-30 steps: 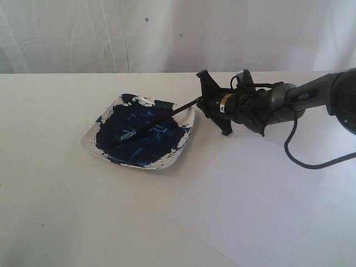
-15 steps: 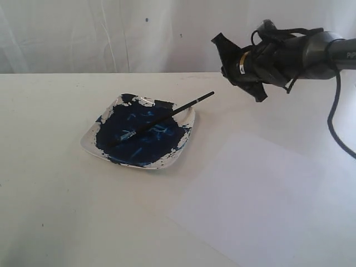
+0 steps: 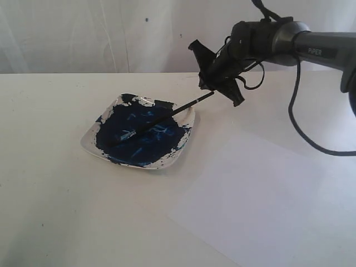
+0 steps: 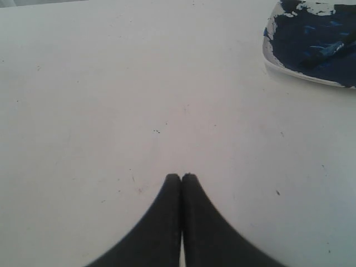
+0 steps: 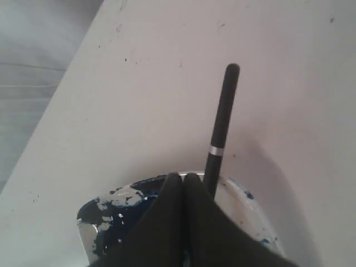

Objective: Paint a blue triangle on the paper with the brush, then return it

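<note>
My right gripper (image 3: 208,80) hangs empty, fingers pressed together, just above the handle end of the brush (image 3: 158,119). The brush lies across the blue-smeared dish (image 3: 88,146), handle poking over the rim. The paper (image 3: 267,206) lies near it on the desk (image 3: 44,211). My left gripper (image 4: 181,177) is pressed together too.

The brush's (image 3: 161,118) bristle tip is lost in the dark paint of the dish (image 3: 88,142), too small to pick out. In the right wrist view, the right claw (image 5: 183,177), fingers pressed together, covers the lower handle and part of the dish. The left wrist view cuts the dish to one corner. The paper (image 3: 267,194) runs off the exterior view's lower edge, its outline faint against the white bench (image 3: 44,211).
</note>
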{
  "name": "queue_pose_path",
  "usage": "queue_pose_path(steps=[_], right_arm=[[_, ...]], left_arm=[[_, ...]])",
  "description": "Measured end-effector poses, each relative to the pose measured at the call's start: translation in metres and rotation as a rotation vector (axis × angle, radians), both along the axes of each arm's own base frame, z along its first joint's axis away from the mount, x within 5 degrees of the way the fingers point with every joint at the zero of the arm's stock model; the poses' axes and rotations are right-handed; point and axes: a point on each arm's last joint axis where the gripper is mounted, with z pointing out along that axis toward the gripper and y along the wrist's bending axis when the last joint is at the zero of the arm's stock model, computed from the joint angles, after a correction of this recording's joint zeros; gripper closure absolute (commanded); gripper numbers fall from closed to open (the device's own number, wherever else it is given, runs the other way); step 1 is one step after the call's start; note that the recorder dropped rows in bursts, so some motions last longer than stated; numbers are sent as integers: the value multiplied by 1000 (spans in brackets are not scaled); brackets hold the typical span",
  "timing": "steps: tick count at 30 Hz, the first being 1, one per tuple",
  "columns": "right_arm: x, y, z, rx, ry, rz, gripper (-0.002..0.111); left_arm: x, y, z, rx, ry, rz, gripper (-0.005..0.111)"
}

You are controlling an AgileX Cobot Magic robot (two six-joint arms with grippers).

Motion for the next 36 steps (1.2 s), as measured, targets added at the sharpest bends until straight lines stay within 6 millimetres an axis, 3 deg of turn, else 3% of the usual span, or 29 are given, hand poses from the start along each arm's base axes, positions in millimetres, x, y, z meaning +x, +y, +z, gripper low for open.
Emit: queue_pose_path(steps=[9, 14, 17, 24, 30, 36], right_arm=[[6, 7, -20, 47, 71, 30, 106], [9, 0, -27, 34, 88, 37, 87], [11, -2, -31, 30, 95, 33, 80], [16, -5, -44, 31, 98, 16, 80], [19, -4, -41, 54, 59, 0, 79], [21, -2, -57, 81, 88, -12, 76]], left_arm=[[0, 0, 0, 0, 0, 0, 107], [0, 0, 0, 0, 0, 0, 107], [0, 0, 0, 0, 0, 0, 107], [0, 0, 0, 0, 0, 0, 107], [0, 0, 0, 0, 0, 0, 107], [0, 0, 0, 0, 0, 0, 107]])
